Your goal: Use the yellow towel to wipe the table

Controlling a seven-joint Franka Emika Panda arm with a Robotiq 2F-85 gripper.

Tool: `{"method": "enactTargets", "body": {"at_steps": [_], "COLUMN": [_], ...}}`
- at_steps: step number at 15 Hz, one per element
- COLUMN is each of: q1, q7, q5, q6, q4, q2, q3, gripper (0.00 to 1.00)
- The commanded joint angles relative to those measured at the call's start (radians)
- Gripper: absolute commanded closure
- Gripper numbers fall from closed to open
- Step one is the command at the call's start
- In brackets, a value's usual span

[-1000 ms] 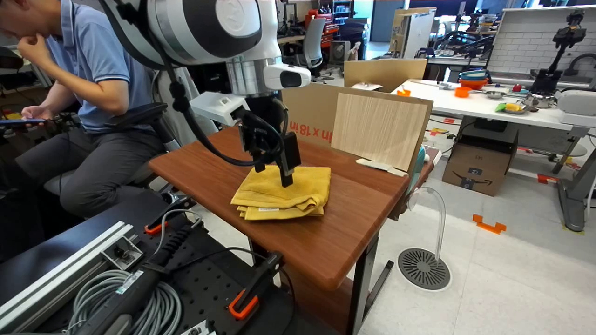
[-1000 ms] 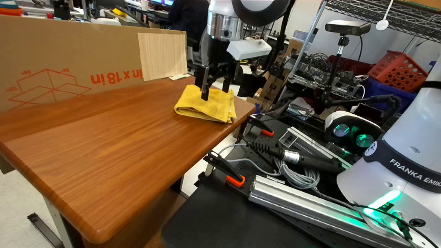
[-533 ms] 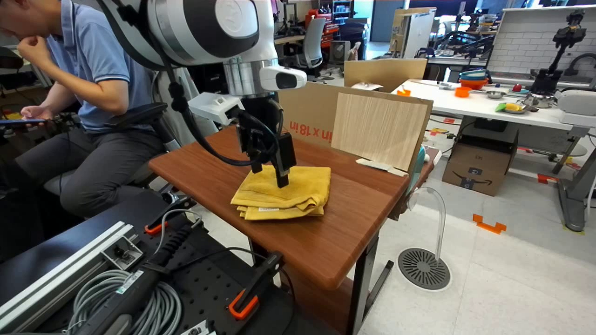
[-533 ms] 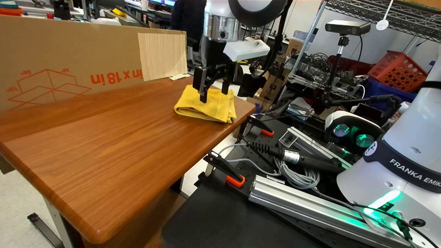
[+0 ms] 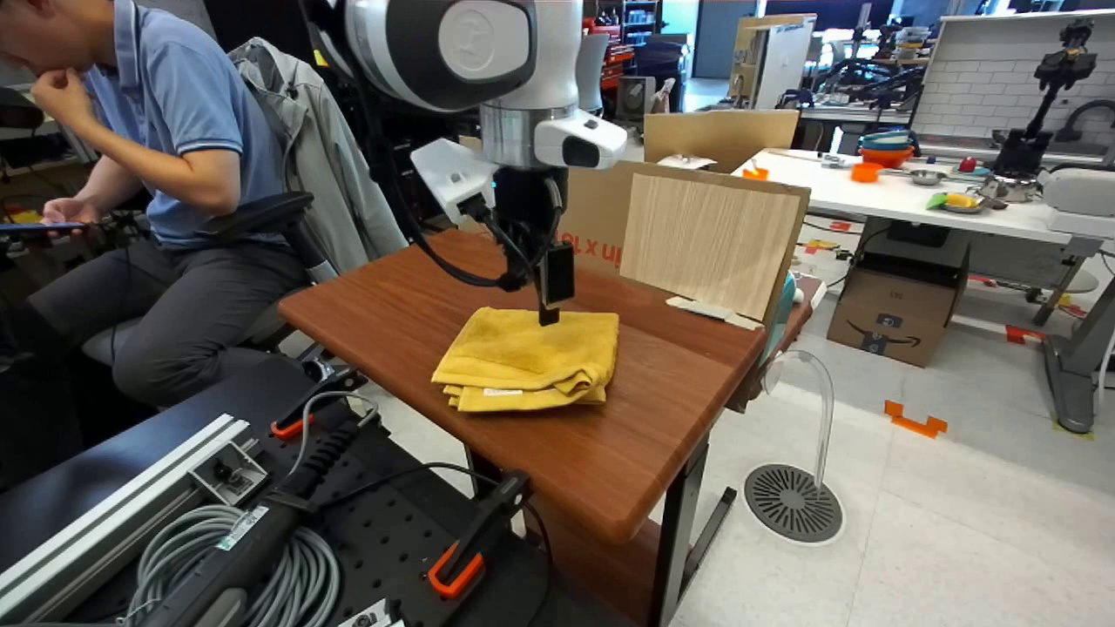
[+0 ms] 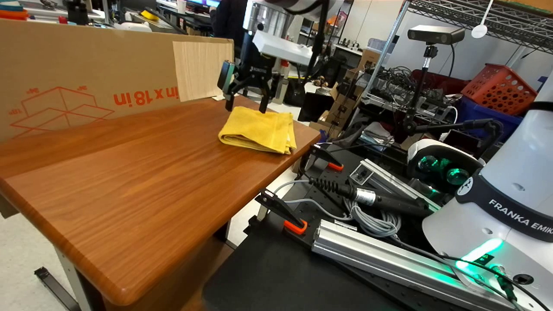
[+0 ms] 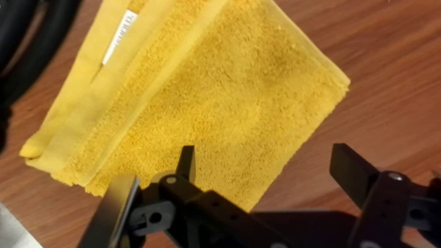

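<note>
The mustard-yellow towel lies folded on the reddish-brown wood table in both exterior views, towel (image 5: 523, 361) (image 6: 259, 131) and table (image 5: 627, 453) (image 6: 129, 185). In the wrist view the towel (image 7: 224, 103) fills the middle, with a white label on its folded side and bare table (image 7: 389, 93) to the right. My gripper (image 6: 246, 107) is open and empty at the towel's far edge. In the wrist view the gripper (image 7: 263, 148) has its left finger over the towel and its right finger over bare wood. Whether a fingertip touches the cloth I cannot tell.
A cardboard panel (image 6: 86, 77) with a pale wood sheet (image 5: 710, 244) stands along the table's back edge. Black clamps with orange pads (image 5: 457, 566), a cable coil (image 5: 235, 557) and a metal rail (image 6: 380, 263) lie on the black base. A person (image 5: 183, 174) sits beside the table.
My gripper has moved from above the towel's middle to its far edge, away from the robot base, and has turned. It stays open. The towel has not moved.
</note>
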Motion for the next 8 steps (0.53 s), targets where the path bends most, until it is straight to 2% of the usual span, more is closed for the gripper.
{"method": "enactTargets", "body": {"at_steps": [1,5,8], "q1": [-0.022,-0.008,-0.006], "q7": [0.028,0.093,0.13], "q5": [0.04,-0.001,0.004], "q6": [-0.047,-0.127,-0.184], "q4": [0.182,0.289,0.345], "q2": [0.202,0.348,0.379], "q3": [-0.01,-0.066,-0.077], "gripper": [0.0,0.0,0.0]}}
